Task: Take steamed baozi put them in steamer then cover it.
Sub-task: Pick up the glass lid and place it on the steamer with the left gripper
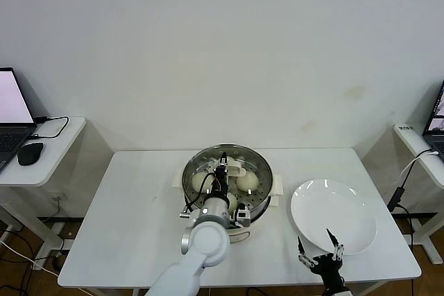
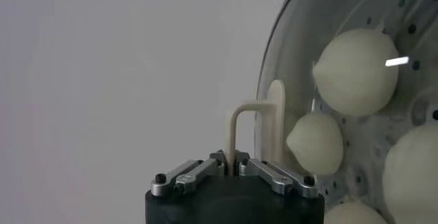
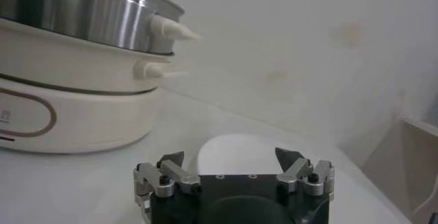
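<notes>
Head view: the steamer (image 1: 226, 179) stands at the centre of the white desk (image 1: 132, 227), with baozi (image 1: 248, 182) lying on its perforated tray. The left end effector (image 1: 222, 168) hangs over the middle of the steamer, its arm rising from the bottom centre of the frame. A white plate (image 1: 333, 216) lies to the right of the steamer, apart from it. The right end effector (image 1: 320, 247) sits at the lower right, over the plate's near edge, fingers spread apart. A laptop (image 1: 10, 112) and mouse (image 1: 30, 152) rest on a side table at the far left.

Left wrist view: the left end effector (image 2: 233, 167) is clamped on the cream handle (image 2: 256, 129) of the cover (image 2: 274, 61), at lower centre. Through the glass, on the right side of the frame, four baozi (image 2: 356, 71) show on the tray.

Right wrist view: the right end effector (image 3: 233, 164) at the bottom holds nothing, its fingers (image 3: 171, 160) wide apart. The plate (image 3: 239, 153) lies just beyond it. The steamer (image 3: 75, 13) on its white base fills the upper left.
</notes>
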